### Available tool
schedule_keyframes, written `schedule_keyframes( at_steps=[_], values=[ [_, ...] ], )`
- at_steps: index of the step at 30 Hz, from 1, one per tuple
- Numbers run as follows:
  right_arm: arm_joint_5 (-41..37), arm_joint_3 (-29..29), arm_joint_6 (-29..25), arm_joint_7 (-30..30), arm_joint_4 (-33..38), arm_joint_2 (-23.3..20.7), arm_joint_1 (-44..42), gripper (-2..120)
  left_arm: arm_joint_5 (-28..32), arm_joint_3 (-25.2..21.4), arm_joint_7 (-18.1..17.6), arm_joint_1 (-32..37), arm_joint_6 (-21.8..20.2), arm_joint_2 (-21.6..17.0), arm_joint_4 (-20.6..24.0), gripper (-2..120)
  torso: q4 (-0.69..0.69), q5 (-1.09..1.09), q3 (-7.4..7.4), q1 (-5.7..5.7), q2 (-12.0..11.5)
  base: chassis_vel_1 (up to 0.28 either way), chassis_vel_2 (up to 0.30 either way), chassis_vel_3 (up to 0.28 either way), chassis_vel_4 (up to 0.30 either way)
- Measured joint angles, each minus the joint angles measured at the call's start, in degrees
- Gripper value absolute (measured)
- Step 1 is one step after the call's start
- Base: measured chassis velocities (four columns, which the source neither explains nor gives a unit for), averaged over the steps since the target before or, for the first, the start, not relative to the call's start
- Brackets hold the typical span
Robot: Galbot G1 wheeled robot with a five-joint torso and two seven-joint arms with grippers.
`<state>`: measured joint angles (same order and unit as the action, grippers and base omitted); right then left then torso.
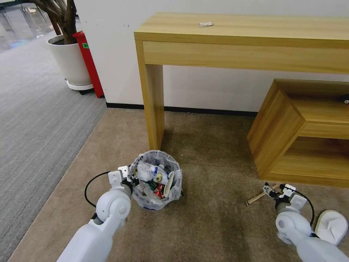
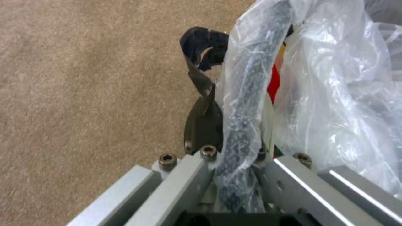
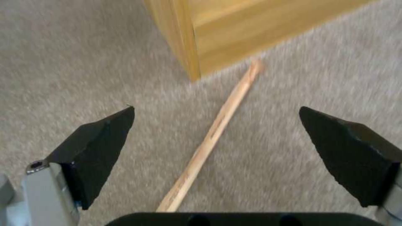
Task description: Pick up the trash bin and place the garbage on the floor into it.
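- Low on beige floor (image 1: pixel 214 160), at 7 o'clock from the desk leg, bag-lined bin (image 1: pixel 156 181) brims with litter.
- Left gripper (image 2: pixel 228 147) pinches its rim.
- Right gripper (image 3: pixel 215 141), spread wide, hovers over wooden stick (image 3: pixel 218 128).

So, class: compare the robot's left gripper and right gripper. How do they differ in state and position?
The left gripper is shut on the trash bin rim and its plastic liner; the right gripper is open and holds nothing. The left sits at the bin; the right hovers over the wooden stick beside the low wooden cabinet. Both are low over the beige carpet.
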<state>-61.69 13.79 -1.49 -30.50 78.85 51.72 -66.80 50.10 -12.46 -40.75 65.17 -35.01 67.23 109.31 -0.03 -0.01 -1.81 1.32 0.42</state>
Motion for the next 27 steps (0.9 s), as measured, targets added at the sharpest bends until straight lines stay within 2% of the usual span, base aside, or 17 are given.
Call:
schedule_keyframes(
  at_steps=[9, 14, 27],
  values=[
    [-0.92, 0.14, 1.97, -1.27, -7.83, 5.24, 3.75, 100, -0.14, -0.05, -0.34, 0.68, 0.05, 0.27, 0.62, 0, -0.01, 0.0, -0.01, 0.0, 0.0, 0.0, 0.0, 0.0, 0.0],
    [-1.38, 0.22, 3.65, -1.33, -10.09, 6.11, 5.2, 100, -0.1, 0.03, -0.54, 0.86, 0.04, 0.27, 0.88, 0, -0.02, -0.01, -0.01, 0.0, 0.0, 0.0, 0.0, 0.0, 0.0],
    [-0.09, -4.03, 5.74, -1.47, -17.08, 8.5, 10.24, 100, 0.0, -0.08, -0.78, 1.53, -0.02, 0.49, 2.06, 0, -0.01, -0.01, -0.01, 0.0, 0.0, 0.0, 0.0, 0.0, 0.0]
  ],
)
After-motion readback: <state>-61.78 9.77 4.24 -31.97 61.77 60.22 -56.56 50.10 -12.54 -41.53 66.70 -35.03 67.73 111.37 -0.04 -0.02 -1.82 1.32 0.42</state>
